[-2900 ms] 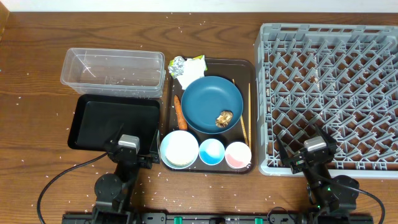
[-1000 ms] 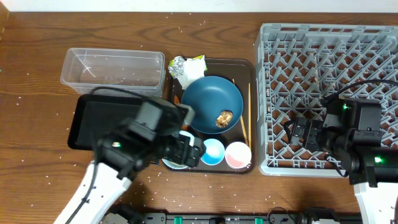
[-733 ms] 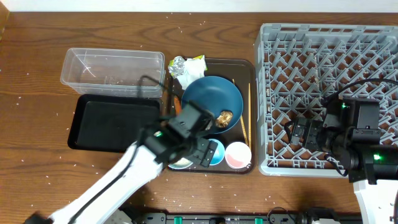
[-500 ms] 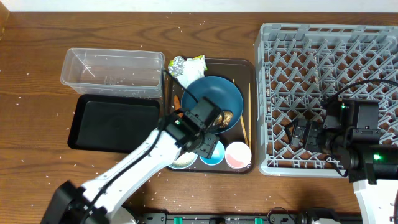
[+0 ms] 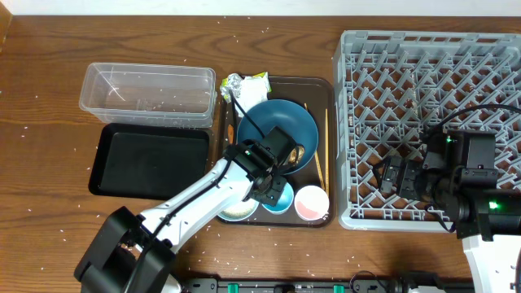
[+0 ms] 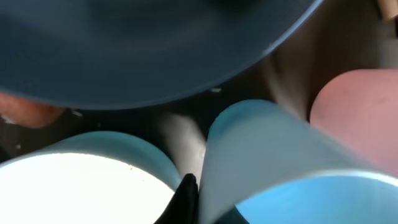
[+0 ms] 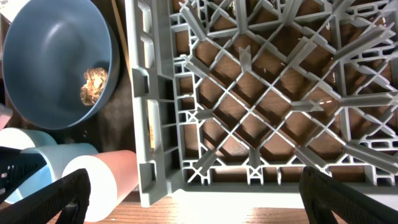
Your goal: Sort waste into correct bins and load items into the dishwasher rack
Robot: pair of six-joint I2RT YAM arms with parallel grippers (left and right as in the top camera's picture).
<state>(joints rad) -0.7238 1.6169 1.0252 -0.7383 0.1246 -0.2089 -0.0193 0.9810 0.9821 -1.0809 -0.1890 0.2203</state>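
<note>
My left gripper (image 5: 275, 190) (image 6: 198, 194) is shut on the rim of the light-blue cup (image 5: 282, 198) (image 6: 267, 155); one dark finger (image 6: 188, 186) presses its outer wall. The cup stands between the white bowl (image 5: 234, 211) (image 6: 81, 180) and the pink cup (image 5: 311, 203) (image 6: 354, 106). Behind them lies the dark blue plate (image 5: 273, 122) (image 7: 56, 56) carrying a brown food scrap (image 5: 295, 153) (image 7: 93, 84). My right gripper (image 5: 384, 175) (image 7: 193, 177) hangs open over the front left corner of the grey dishwasher rack (image 5: 431, 122) (image 7: 261, 93), holding nothing.
The cups, bowl and plate sit on a dark brown serving tray (image 5: 326, 88) with chopsticks (image 5: 326, 138), a foil ball (image 5: 232, 83), a wrapper (image 5: 259, 80) and a napkin (image 5: 242, 102). Left of it are a clear tub (image 5: 146, 72) and a black tray (image 5: 151, 159). Rice grains dot the table.
My left arm swung right across the serving tray to the light-blue cup and its jaws closed on the rim. The right arm reached over the rack's front left corner and has since stayed still.
</note>
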